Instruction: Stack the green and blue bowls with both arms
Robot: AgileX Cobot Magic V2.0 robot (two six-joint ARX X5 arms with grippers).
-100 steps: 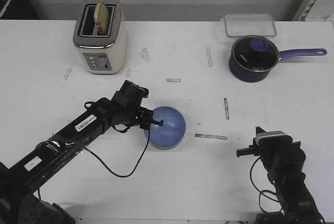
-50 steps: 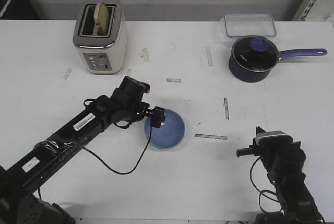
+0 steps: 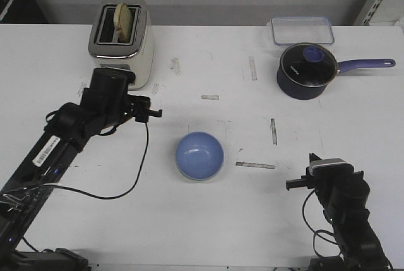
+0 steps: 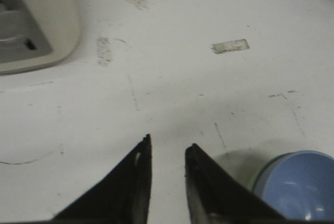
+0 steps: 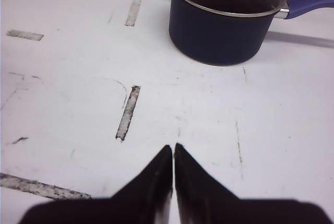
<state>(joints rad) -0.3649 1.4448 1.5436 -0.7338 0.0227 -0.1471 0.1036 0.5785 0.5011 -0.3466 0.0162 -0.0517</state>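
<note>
The periwinkle blue bowl (image 3: 199,155) stands upright on the white table (image 3: 208,220), mid-table. In the left wrist view it (image 4: 300,185) shows beside the fingers, with a thin pale green edge (image 4: 258,176) of the green bowl under its rim. The rest of the green bowl is hidden. My left gripper (image 3: 154,113) is open and empty, off to the bowl's left and nearer the toaster; its tips (image 4: 167,143) stand apart over bare table. My right gripper (image 5: 173,145) is shut and empty, low at the front right (image 3: 297,184).
A cream toaster (image 3: 121,43) with bread stands at the back left, close to my left arm. A dark blue saucepan (image 3: 307,72) with a glass lid and long handle, and a clear container (image 3: 302,30), are at the back right. Worn tape marks dot the table.
My left gripper has let go of the blue bowl and pulled back to the left toward the toaster. The bowl went from tilted to level. The right arm has not moved.
</note>
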